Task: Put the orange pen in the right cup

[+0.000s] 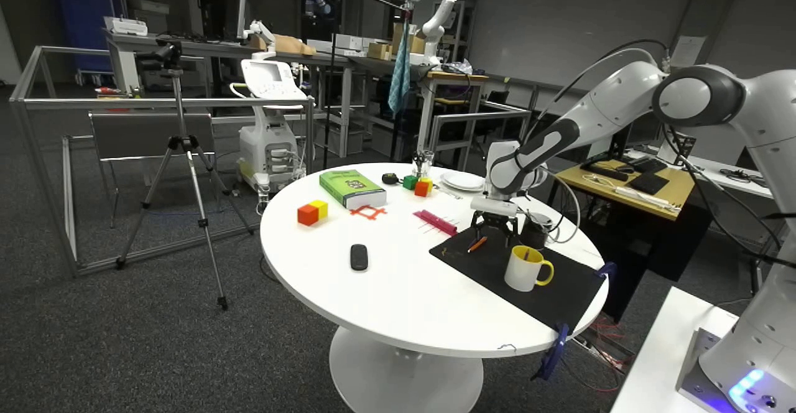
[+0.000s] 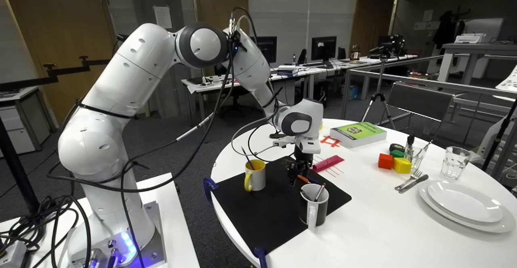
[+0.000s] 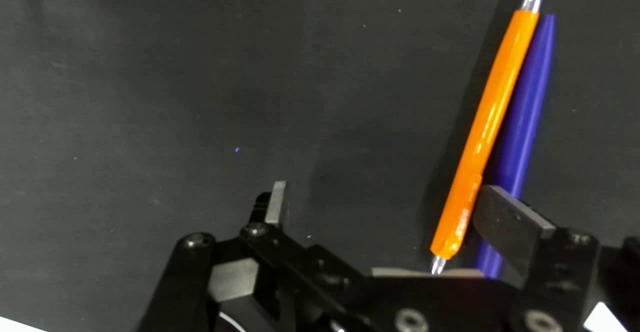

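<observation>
Pincer (image 3: 385,207) is spread wide, nothing caught yet; orange pen (image 3: 482,142) lies on the black mat (image 3: 200,97), lower end between the fingers (image 3: 510,227), one overlapping the blue pen (image 3: 525,122) alongside, I'd guess so only orange gets squeezed; shiny barrel, silvery both ends; dark mug (image 2: 321,208) sits nearby

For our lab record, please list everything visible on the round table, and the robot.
mat: 1, black, on table
clamps: 2, blue, on table edge
orange pen: 1, orange, on mat
blue pen: 1, blue, beside orange pen
dark mug: 1, mostly black, at mat edge
yellow-handled mug: 1, white outside, on mat
cubes: 5, red, yellow, green, two groups
book: 1, green, between cube groups
plates: 2, white, stacked
cutlery: 2, silver, beside plates
glasses: 2, clear, near plates
unclear pieces: several, pink, red, black, scattered
arm: 1, white, partly over table
gripper: 1, black, open, over mat
</observation>
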Action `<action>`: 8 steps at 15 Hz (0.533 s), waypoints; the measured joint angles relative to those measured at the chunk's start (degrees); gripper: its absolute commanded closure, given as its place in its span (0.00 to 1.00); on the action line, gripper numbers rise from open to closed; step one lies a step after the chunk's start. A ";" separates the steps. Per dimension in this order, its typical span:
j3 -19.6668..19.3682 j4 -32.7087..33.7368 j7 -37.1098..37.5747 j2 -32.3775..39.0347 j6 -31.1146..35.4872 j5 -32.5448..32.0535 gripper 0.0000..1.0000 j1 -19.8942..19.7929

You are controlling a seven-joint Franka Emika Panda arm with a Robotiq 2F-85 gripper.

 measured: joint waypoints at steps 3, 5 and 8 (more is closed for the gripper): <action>-0.19 0.01 -0.11 0.07 0.28 0.00 0.00 0.00; -0.26 0.01 -0.11 0.07 0.28 0.00 0.28 0.00; -0.43 0.01 -0.11 0.14 0.24 -0.08 0.51 0.01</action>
